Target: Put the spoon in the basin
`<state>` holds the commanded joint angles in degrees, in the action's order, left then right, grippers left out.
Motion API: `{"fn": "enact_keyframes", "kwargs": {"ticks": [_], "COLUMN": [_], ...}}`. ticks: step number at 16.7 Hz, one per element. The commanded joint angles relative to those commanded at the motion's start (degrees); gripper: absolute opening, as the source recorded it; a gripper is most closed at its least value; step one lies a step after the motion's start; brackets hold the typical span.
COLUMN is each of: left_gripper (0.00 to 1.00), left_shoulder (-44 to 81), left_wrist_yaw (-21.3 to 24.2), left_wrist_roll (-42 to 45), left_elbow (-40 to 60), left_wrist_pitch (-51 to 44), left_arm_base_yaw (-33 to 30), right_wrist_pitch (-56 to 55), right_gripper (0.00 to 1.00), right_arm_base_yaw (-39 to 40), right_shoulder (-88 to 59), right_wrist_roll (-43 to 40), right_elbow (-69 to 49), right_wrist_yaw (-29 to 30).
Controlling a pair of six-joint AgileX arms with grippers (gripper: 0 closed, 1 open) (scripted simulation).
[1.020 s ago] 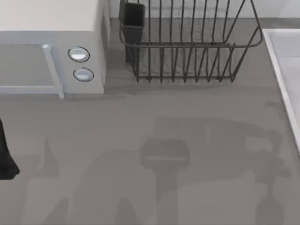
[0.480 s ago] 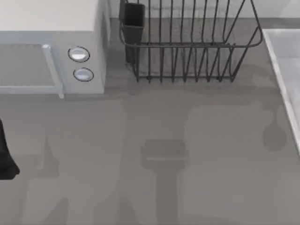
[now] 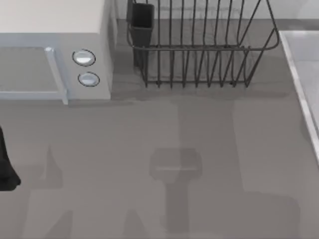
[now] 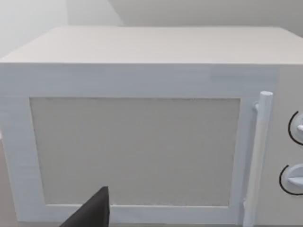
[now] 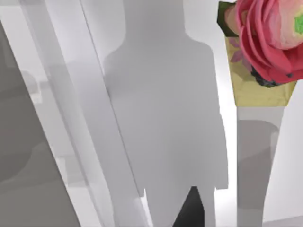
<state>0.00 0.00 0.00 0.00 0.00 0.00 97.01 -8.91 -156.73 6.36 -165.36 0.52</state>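
My left arm (image 3: 6, 167) parked at the table's nine o'clock edge, one dark fingertip (image 4: 90, 213) of my left gripper in wrist view

Basin (image 3: 299, 55) cut off at right edge; microwave (image 3: 55, 55), dish rack (image 3: 199, 45) cropped at top.

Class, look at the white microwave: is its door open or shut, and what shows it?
Shut. In the left wrist view the microwave door lies flush in its frame, handle upright beside the knobs.
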Motion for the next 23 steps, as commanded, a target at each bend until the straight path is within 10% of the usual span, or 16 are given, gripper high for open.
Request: {"fn": "enact_keyframes", "kwargs": {"ticks": [21, 23], "left_gripper": [1.0, 1.0], "left_shoulder": [0.0, 0.0], "left_wrist_yaw": [0.0, 0.0], "left_wrist_roll": [0.0, 0.0], "left_elbow": [0.0, 0.0], "left_wrist_pitch": [0.0, 0.0], "left_arm_base_yaw": [0.0, 0.0], "right_wrist_pitch": [-16.66, -16.66], "right_gripper": [0.0, 0.15], "right_arm_base_yaw": [0.07, 0.07], "right_shoulder": [6.89, 6.89], "right_wrist_roll": [0.01, 0.01], "right_elbow": [23.74, 23.74], "right_wrist_yaw": [-0.06, -0.06]}}
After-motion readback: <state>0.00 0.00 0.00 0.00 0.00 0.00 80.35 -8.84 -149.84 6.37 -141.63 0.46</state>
